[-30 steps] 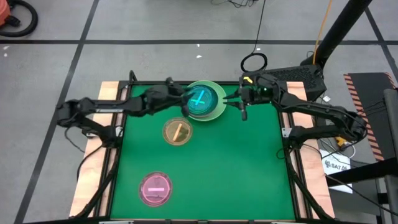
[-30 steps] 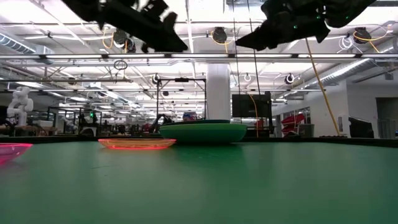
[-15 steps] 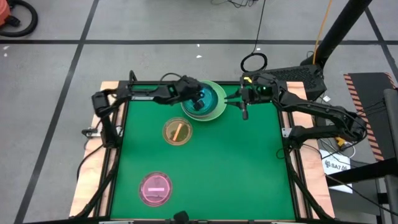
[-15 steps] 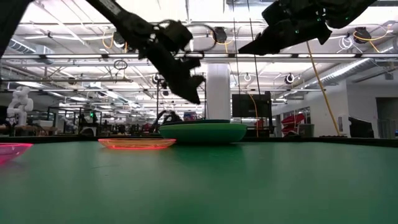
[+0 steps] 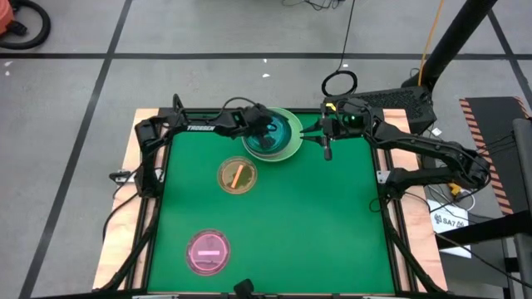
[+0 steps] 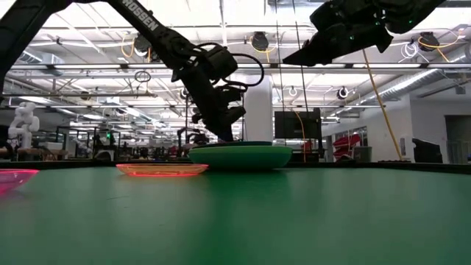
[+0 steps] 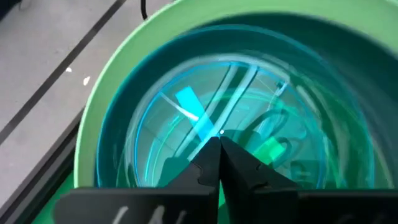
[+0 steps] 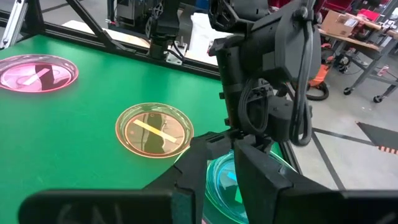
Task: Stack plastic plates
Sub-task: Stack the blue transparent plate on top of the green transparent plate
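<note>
At the table's far middle stands a stack of plastic plates: a large light-green plate (image 5: 294,146) at the bottom, a teal plate (image 7: 118,124) in it, and a small cyan plate (image 7: 180,121) on top. My left gripper (image 7: 220,140) is shut and points down into the stack, its tips over the cyan plate's middle. My right gripper (image 5: 326,149) hovers high beside the stack's right rim, its fingers a little apart with nothing between them. An amber plate (image 5: 237,175) and a magenta plate (image 5: 208,251) lie flat on the green mat. My left gripper comes at the stack from above and the left, slanting down, its shut fingertips (image 6: 225,137) at the level of the stack's top. Whether they touch the cyan plate's middle (image 7: 211,124), I cannot tell.
The green mat (image 5: 332,224) has free room on its right half and along the near edge. The table's wooden borders and black frame rails (image 5: 158,178) run along both sides. A room with racks and lights shows behind the table in the low view.
My left gripper has swung from left of the stack toward the table's right, tipped downward, come down into the stack and shut. The plates have stayed where they were.
</note>
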Controlling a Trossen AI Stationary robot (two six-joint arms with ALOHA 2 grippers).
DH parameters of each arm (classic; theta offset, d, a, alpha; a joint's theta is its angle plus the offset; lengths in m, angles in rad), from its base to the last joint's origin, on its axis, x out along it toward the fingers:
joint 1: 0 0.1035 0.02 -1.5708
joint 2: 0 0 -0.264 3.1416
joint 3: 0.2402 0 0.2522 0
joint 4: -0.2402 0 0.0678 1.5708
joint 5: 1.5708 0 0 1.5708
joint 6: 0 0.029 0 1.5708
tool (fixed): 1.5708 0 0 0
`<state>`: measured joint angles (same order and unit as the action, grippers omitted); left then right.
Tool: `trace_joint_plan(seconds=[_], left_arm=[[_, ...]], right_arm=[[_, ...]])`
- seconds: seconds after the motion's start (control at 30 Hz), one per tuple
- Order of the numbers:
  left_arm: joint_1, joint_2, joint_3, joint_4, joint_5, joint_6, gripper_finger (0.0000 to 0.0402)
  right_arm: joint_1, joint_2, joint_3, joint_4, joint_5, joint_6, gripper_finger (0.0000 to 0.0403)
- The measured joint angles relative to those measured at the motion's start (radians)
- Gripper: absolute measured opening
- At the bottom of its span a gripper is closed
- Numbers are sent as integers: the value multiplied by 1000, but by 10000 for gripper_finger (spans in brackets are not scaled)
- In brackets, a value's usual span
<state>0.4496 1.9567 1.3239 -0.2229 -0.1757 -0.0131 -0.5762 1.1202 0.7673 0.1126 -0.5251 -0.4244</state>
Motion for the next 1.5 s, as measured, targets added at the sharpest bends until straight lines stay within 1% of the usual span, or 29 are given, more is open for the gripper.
trace_joint_plan(seconds=[0.53,0.67,0.93,1.5], left_arm=[[-13,17,-1,-83,-1,-46,8],[-16,19,0,-125,-1,-65,8],[-27,18,0,-135,-4,-68,8],[-57,7,0,-215,-9,-83,8]], right_arm=[[0,0,0,-4,4,0,75],[0,0,0,-6,5,0,75],[0,0,0,-9,5,0,75],[0,0,0,-9,5,0,75]])
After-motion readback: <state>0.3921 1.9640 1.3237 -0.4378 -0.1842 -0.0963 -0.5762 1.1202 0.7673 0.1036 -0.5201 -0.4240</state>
